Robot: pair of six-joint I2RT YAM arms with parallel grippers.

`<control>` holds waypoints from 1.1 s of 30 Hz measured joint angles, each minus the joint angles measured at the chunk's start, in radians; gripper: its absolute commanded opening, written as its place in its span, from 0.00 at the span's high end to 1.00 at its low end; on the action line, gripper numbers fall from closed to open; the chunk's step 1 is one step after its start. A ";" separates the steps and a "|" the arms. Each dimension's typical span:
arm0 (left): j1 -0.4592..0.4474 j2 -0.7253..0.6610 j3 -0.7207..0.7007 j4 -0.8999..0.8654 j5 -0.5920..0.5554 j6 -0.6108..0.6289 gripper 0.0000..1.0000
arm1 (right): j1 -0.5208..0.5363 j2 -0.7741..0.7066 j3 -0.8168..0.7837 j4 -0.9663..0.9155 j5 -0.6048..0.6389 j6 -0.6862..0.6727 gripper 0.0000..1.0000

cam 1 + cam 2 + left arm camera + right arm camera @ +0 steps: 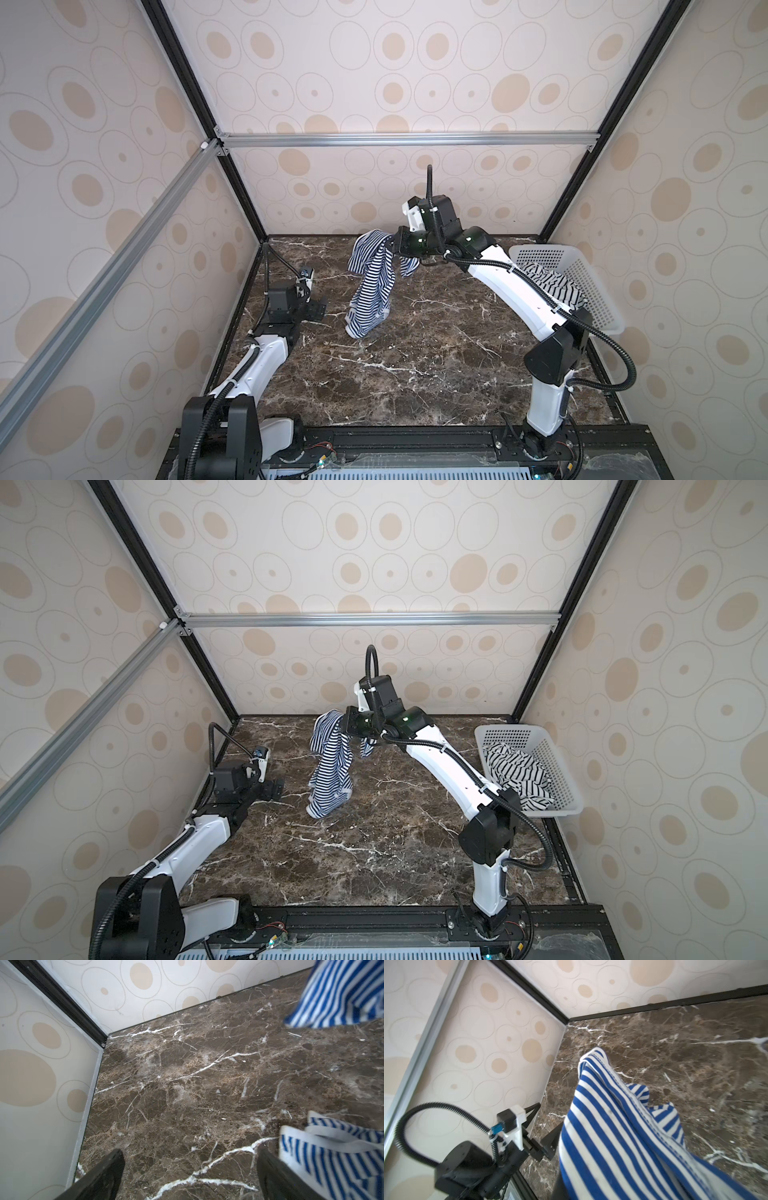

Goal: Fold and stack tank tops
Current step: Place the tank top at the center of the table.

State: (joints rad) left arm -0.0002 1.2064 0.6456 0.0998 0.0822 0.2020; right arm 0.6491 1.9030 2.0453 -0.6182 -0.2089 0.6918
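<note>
Right jaws: you have them clamped on the fine navy-and-white striped knit tank top [370,286], lifted toward 12 o'clock, its lower end touching the brown marble counter [415,365].
Left jaws: spread wide, empty, at 9 o'clock.
2nd top: white black-striped tank top [515,773], crumpled in the white perforated plastic basket [555,750] at 3 o'clock.

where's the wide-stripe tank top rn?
In both top views the wide-stripe tank top lies crumpled inside the white basket at the table's right edge.

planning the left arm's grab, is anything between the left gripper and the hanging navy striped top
Nothing visible does. Only bare marble table lies between the open left gripper and the navy striped top, which hangs from the shut right gripper.
</note>
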 measured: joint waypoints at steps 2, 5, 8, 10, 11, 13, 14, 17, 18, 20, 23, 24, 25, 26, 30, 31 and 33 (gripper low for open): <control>0.000 0.000 0.000 0.000 0.000 0.000 0.01 | -0.005 0.000 -0.002 -0.040 0.075 0.009 1.00; 0.000 0.000 0.000 0.000 0.015 0.000 0.01 | -0.010 -0.011 -0.063 -0.081 0.176 0.015 1.00; -0.002 0.000 0.000 -0.007 0.049 0.001 0.01 | -0.012 -0.021 -0.176 -0.127 0.237 0.018 1.00; -0.010 0.013 0.007 -0.017 0.063 0.006 0.01 | -0.012 -0.021 -0.262 -0.149 0.247 0.019 1.00; -0.019 0.025 0.015 -0.024 0.066 0.010 0.01 | -0.011 -0.021 -0.295 -0.155 0.246 0.022 1.00; -0.043 0.061 0.034 -0.031 0.069 0.020 0.01 | -0.007 -0.021 -0.369 -0.164 0.244 0.026 1.00; -0.054 0.073 0.037 -0.032 0.069 0.024 0.01 | -0.004 -0.021 -0.394 -0.163 0.241 0.026 1.00; -0.100 0.097 0.038 -0.048 0.072 0.034 0.01 | 0.014 -0.022 -0.472 -0.152 0.217 0.028 1.00; -0.117 0.101 0.038 -0.053 0.073 0.038 0.01 | 0.021 -0.022 -0.492 -0.143 0.200 0.029 1.00; -0.149 0.109 0.038 -0.057 0.073 0.045 0.01 | 0.035 -0.022 -0.521 -0.122 0.161 0.030 1.00; -0.182 0.131 0.037 -0.056 0.068 0.052 0.01 | 0.057 -0.022 -0.537 -0.100 0.105 0.030 1.00; -0.188 0.139 0.037 -0.056 0.068 0.053 0.01 | 0.065 -0.022 -0.537 -0.090 0.087 0.030 1.00; -0.193 0.146 0.037 -0.056 0.066 0.053 0.01 | 0.073 -0.022 -0.537 -0.079 0.069 0.030 1.00; -0.194 0.149 0.036 -0.056 0.066 0.053 0.01 | 0.080 -0.022 -0.537 -0.069 0.052 0.031 1.00; -0.195 0.147 0.034 -0.055 0.065 0.054 0.01 | 0.100 -0.016 -0.537 0.003 -0.039 0.060 1.00; -0.195 0.146 0.034 -0.055 0.065 0.054 0.01 | 0.103 -0.010 -0.537 0.031 -0.062 0.072 1.00; -0.195 0.145 0.034 -0.054 0.064 0.053 0.01 | 0.103 0.007 -0.537 0.081 -0.101 0.097 1.00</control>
State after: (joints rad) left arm -0.1947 1.3514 0.6792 0.0456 0.1467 0.2554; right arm 0.7521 1.9099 1.5078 -0.5373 -0.3103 0.7887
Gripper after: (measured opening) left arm 0.994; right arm 0.040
